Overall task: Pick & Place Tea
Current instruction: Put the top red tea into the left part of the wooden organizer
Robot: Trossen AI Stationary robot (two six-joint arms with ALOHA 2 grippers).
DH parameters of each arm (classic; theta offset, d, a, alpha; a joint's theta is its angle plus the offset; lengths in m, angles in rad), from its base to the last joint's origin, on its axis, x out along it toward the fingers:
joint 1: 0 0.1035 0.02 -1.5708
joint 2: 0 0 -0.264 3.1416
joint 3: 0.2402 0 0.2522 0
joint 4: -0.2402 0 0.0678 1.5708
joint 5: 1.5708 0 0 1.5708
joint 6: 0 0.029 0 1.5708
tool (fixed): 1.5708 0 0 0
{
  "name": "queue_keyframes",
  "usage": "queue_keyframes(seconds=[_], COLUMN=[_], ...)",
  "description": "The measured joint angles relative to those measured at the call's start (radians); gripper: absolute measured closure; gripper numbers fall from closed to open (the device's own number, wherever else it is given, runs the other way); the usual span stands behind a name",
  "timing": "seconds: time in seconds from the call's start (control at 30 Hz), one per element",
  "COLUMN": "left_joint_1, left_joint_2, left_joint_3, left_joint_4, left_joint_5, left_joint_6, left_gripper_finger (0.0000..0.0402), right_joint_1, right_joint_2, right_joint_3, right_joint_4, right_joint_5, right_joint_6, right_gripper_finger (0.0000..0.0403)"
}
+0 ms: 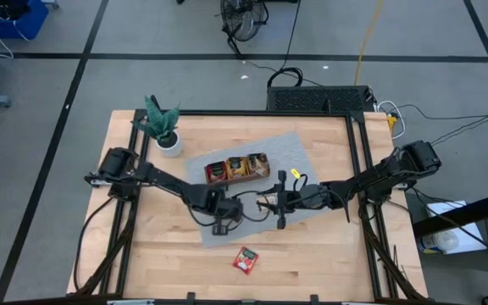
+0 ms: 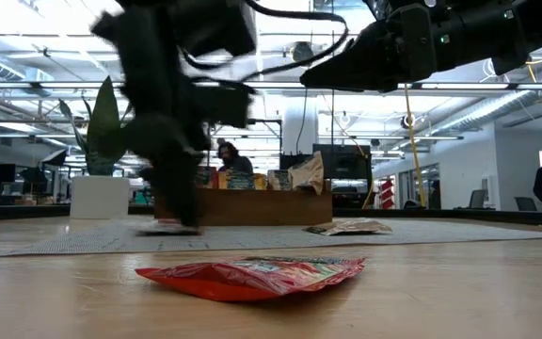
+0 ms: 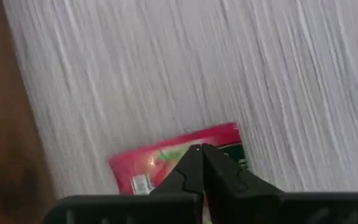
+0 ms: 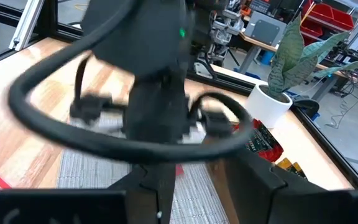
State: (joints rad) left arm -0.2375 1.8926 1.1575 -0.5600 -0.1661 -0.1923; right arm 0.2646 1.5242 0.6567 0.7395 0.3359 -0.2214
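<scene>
Nearest item: red sachet (image 2: 252,276) lies flat on bare table (image 1: 329,254), in front of the mat, apart from both arms.
Mat: grey mat (image 1: 299,152) covers the table centre; its front edge lies just behind the loose sachet.
Tray: wooden tray (image 1: 237,169) sits on the mat's rear half, packed with upright tea.
Left gripper (image 3: 201,155): fingertips pinched together over a second red sachet (image 3: 166,165) lying on the mat; whether a corner is caught cannot be told.
Right gripper (image 1: 269,202): hovers beside the left, part open and empty.
Clearance: arms crowd mid-mat; the front table strip appears free.
</scene>
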Motion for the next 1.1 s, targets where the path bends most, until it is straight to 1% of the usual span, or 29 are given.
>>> queue_keyframes(seconds=[0.07,0.13,0.2,0.3,0.37,0.47,0.57,0.67,0.73,0.87,0.93,1.0,1.1], left_joint_1=[-0.022,-0.036,-0.035,-0.033,-0.031,-0.020,-0.002,0.019,0.041,0.084,0.098,0.108,0.114], left_joint_2=[-0.035,-0.064,-0.077,-0.074,-0.072,-0.067,-0.073,-0.076,-0.080,-0.087,-0.087,-0.087,-0.101], left_joint_3=[-0.002,0.003,0.004,0.001,-0.011,-0.058,-0.096,-0.137,-0.167,-0.221,-0.231,-0.232,-0.235], left_joint_4=[-0.039,-0.088,-0.150,-0.219,-0.229,-0.231,-0.191,-0.161,-0.114,-0.010,0.019,0.021,0.025], left_joint_5=[0.001,0.005,0.004,-0.009,-0.036,-0.080,-0.047,-0.023,0.008,0.123,0.152,0.157,0.154], left_joint_6=[-0.066,-0.153,-0.219,-0.266,-0.262,-0.200,-0.159,-0.162,-0.170,-0.148,-0.143,-0.141,-0.131], left_gripper_finger=[0.0384,0.0364,0.0336,0.0289,0.0257,0.0212,0.0176,0.0154,0.0145,0.0145,0.0156,0.0173,0.0211], right_joint_1=[0.000,0.000,0.000,0.000,0.000,0.003,0.006,0.006,0.006,0.006,0.006,0.006,0.006], right_joint_2=[0.000,0.000,0.000,0.000,0.000,0.000,0.000,0.000,0.000,0.000,0.000,0.000,0.000], right_joint_3=[0.000,0.000,0.000,0.000,0.000,0.000,0.000,0.000,0.000,0.000,0.000,0.000,0.000], right_joint_4=[-0.002,-0.005,-0.008,-0.010,-0.010,-0.011,-0.011,-0.011,-0.011,-0.011,-0.011,-0.011,-0.011], right_joint_5=[0.000,0.000,0.000,0.000,0.000,0.000,0.001,0.001,0.001,0.000,0.000,0.000,0.001], right_joint_6=[0.000,0.000,0.000,0.000,0.000,0.000,0.000,0.000,0.000,0.000,0.000,0.000,0.000], right_gripper_finger=[0.0284,0.0284,0.0282,0.0280,0.0280,0.0281,0.0281,0.0280,0.0280,0.0282,0.0281,0.0280,0.0280])
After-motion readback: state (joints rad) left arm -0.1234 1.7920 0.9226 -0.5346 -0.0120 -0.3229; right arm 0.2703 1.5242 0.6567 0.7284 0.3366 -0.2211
